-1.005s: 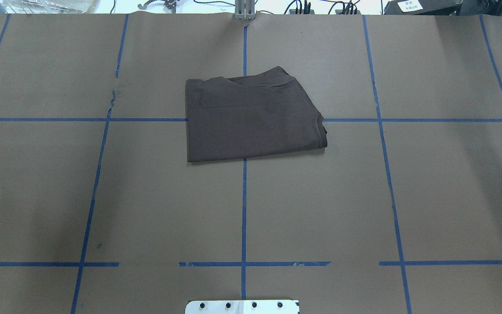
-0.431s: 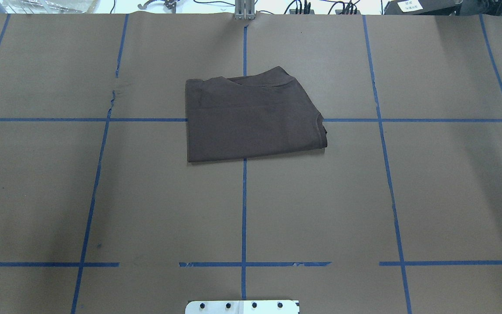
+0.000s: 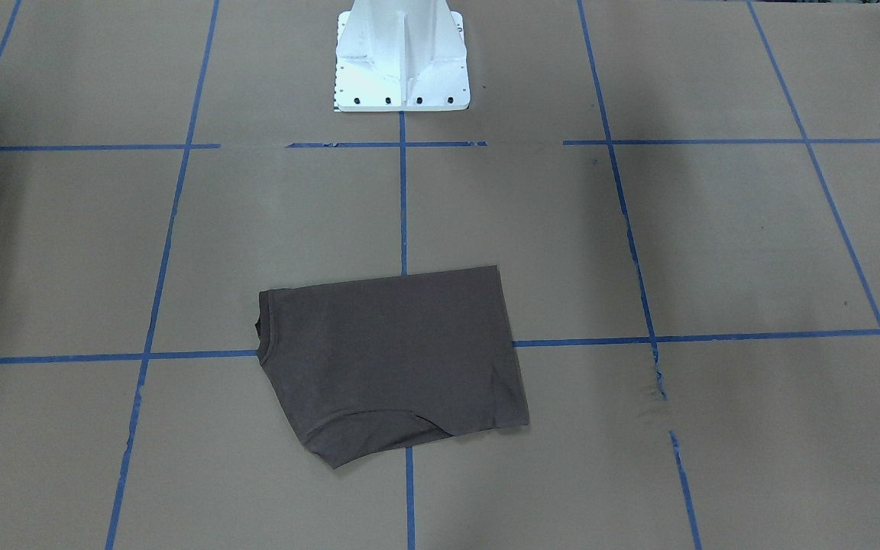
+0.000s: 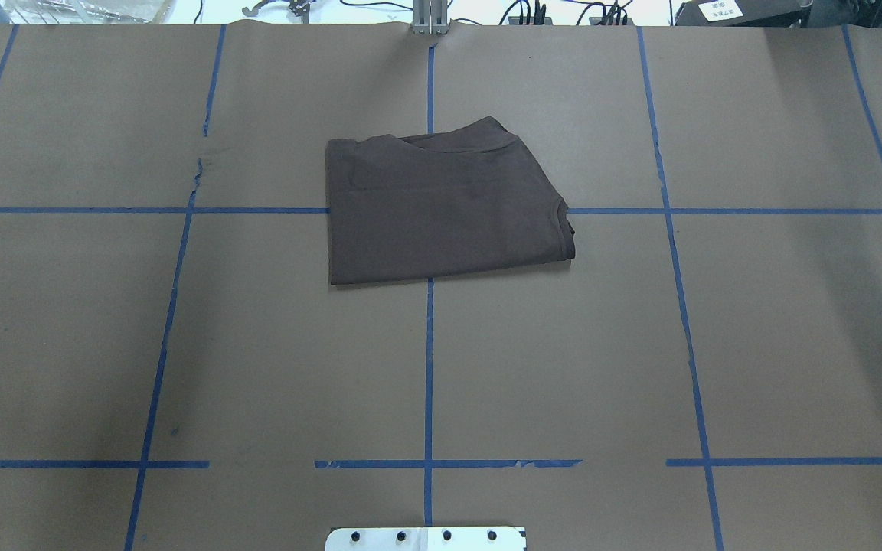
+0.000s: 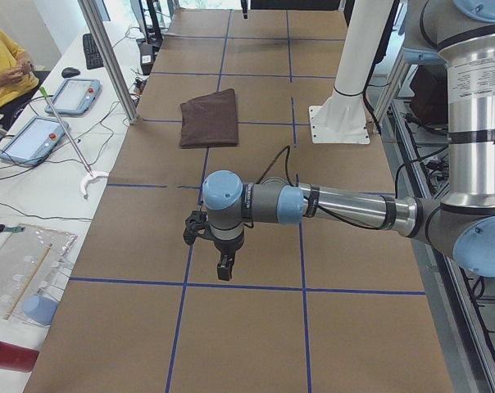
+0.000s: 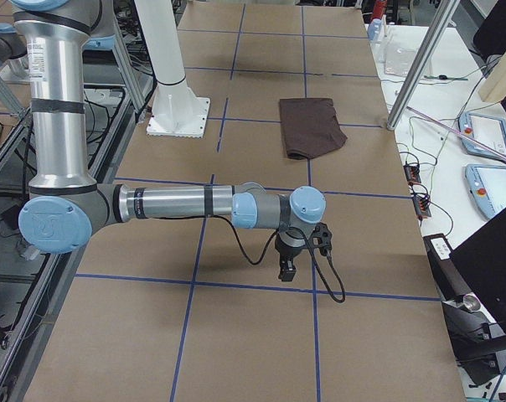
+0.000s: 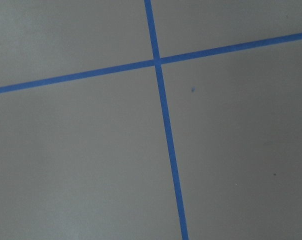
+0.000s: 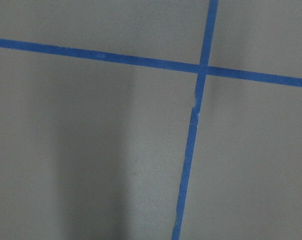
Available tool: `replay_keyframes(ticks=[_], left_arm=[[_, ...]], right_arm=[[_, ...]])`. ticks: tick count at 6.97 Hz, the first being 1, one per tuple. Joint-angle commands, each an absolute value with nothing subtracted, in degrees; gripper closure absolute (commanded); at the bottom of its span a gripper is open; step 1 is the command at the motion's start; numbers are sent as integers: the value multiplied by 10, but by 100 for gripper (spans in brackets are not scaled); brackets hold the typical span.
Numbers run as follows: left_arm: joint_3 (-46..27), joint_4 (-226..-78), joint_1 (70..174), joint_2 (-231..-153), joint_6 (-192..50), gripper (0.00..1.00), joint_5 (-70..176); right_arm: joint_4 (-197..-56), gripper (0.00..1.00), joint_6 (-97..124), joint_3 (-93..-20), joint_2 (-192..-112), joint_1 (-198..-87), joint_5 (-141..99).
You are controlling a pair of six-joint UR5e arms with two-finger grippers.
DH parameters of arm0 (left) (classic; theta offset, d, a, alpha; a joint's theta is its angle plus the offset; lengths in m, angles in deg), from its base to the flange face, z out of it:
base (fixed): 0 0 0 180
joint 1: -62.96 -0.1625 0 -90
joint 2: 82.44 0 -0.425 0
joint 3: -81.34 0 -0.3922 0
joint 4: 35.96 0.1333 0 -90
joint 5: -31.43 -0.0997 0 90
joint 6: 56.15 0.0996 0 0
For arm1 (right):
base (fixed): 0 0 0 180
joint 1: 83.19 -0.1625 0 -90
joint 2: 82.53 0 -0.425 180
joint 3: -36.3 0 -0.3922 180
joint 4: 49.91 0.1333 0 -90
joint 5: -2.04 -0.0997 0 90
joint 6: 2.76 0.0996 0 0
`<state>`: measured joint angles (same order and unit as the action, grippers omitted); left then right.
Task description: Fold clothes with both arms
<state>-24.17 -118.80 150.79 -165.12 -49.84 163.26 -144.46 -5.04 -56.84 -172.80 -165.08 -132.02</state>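
Observation:
The dark brown T-shirt [image 4: 441, 203] lies folded into a compact rectangle at the table's middle, its collar at the right edge. It also shows in the front-facing view [image 3: 394, 359], the left view [image 5: 209, 119] and the right view [image 6: 310, 126]. My left gripper [image 5: 223, 266] hangs over the table's left end, far from the shirt. My right gripper [image 6: 285, 270] hangs over the right end, also far from it. Both point down and hold nothing. I cannot tell whether either is open or shut. Both wrist views show only brown paper and blue tape.
The table is covered in brown paper with a blue tape grid [image 4: 429, 367]. The white bolted pedestal [image 3: 402, 57] stands at the robot's side. Tablets and cables [image 5: 43, 123] lie on a side bench, where a person in yellow [image 5: 6, 65] sits.

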Motion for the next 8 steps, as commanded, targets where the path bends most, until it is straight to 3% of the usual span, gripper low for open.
replay_keyframes(ticks=[1, 8], left_arm=[[-240, -1178, 1505, -1653, -497, 0, 1635], [-203, -1182, 1482, -1687, -499, 0, 1634]], right_arm=[[-1443, 0, -51, -569, -1727, -1650, -1323], [-1443, 0, -51, -588, -1720, -1665, -1317]])
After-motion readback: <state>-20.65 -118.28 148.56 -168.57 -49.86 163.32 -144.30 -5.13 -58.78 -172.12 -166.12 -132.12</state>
